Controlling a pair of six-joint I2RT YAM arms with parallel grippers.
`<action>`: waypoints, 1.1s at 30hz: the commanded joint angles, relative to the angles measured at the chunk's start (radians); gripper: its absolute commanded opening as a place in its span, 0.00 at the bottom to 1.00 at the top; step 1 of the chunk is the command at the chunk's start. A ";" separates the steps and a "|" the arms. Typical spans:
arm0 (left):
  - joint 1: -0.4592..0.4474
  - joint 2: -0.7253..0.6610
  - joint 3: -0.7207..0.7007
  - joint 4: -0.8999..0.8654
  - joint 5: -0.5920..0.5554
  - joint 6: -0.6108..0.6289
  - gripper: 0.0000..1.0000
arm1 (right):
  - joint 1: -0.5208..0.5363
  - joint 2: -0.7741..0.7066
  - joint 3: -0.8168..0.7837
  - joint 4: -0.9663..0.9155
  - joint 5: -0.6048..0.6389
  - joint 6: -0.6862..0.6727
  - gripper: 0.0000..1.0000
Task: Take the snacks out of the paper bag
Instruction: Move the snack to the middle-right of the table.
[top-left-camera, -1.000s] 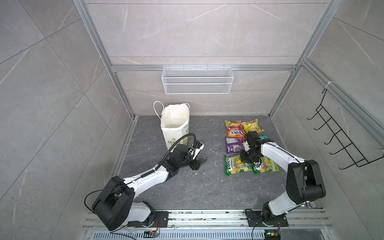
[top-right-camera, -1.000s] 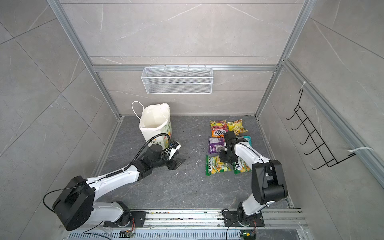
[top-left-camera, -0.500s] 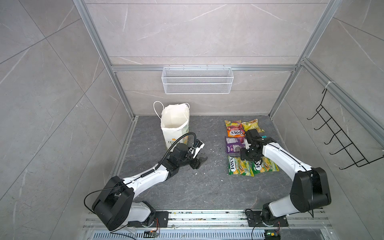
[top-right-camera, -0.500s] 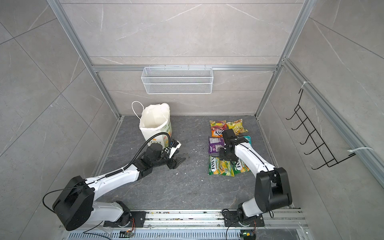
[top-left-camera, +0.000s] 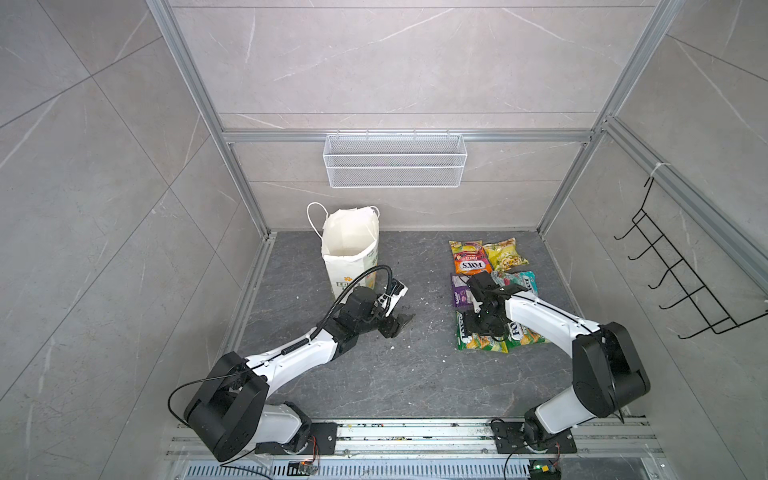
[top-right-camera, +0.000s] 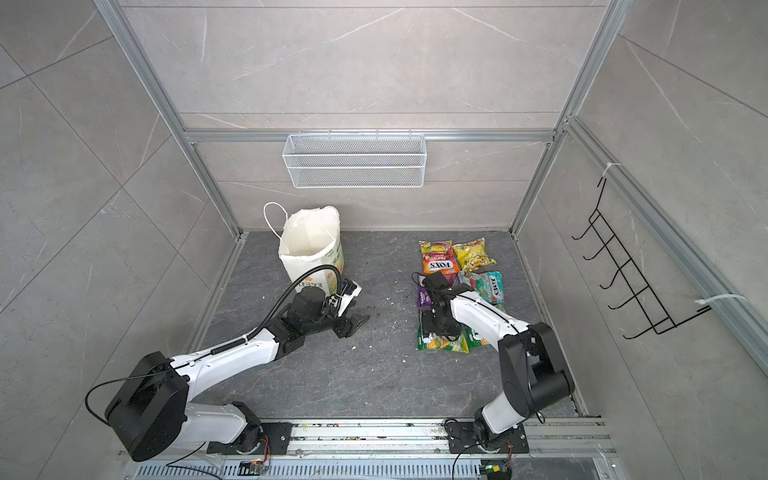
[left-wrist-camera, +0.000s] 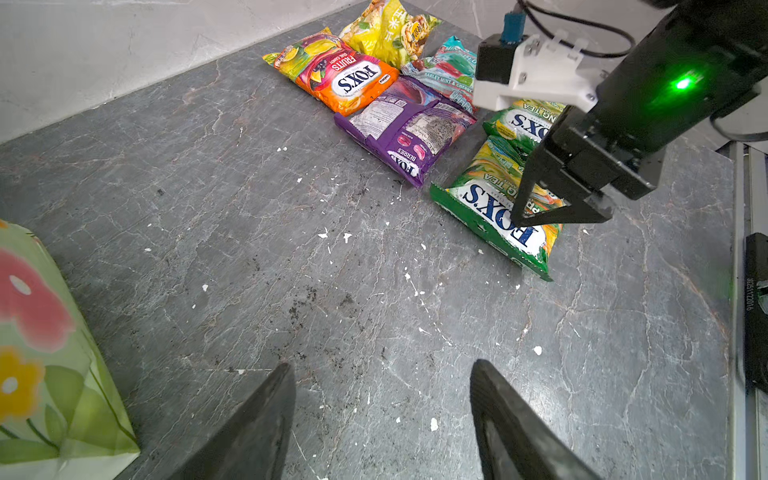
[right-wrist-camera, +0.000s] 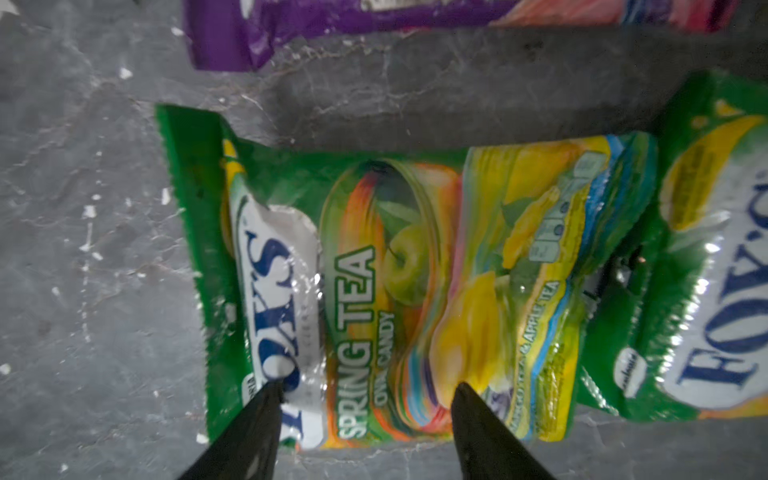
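**A:** Jaws first?

**B:** The right gripper (right-wrist-camera: 365, 388) was noted with its jaws parted and nothing clamped. A green packet (right-wrist-camera: 374, 270) was seen lying flat under the tips. The left gripper (left-wrist-camera: 380, 365) was also spread and empty, over bare floor (left-wrist-camera: 291, 257).

**A:** Step in hand?

**B:** A straightening of the laid-out packets was judged to be under way. Six snacks (top-left-camera: 469, 266) were counted in a cluster on the floor, well apart from the paper bag (top-left-camera: 349, 241). The bag was seen upright with its mouth open. No packet was made out inside, though its bottom was not fully shown.

**A:** Next?

**B:** A straight lift clear of the packet was judged necessary, then a check of the bag.

**A:** Materials?

**B:** Glossy, crinkled, pillow-shaped film with serrated seals was recorded. The bag was stiff white paper with cord handles. The floor was dark veined stone, flecked with white.
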 joint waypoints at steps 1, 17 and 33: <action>-0.002 -0.007 0.049 0.003 0.000 0.010 0.68 | 0.007 0.043 -0.019 0.050 0.037 0.035 0.64; -0.001 -0.092 0.038 -0.056 -0.050 0.069 0.68 | 0.004 0.102 0.047 0.037 0.095 -0.081 0.53; 0.016 -0.598 -0.201 0.006 -0.384 0.193 0.74 | 0.005 -0.309 0.013 0.302 0.181 -0.134 0.68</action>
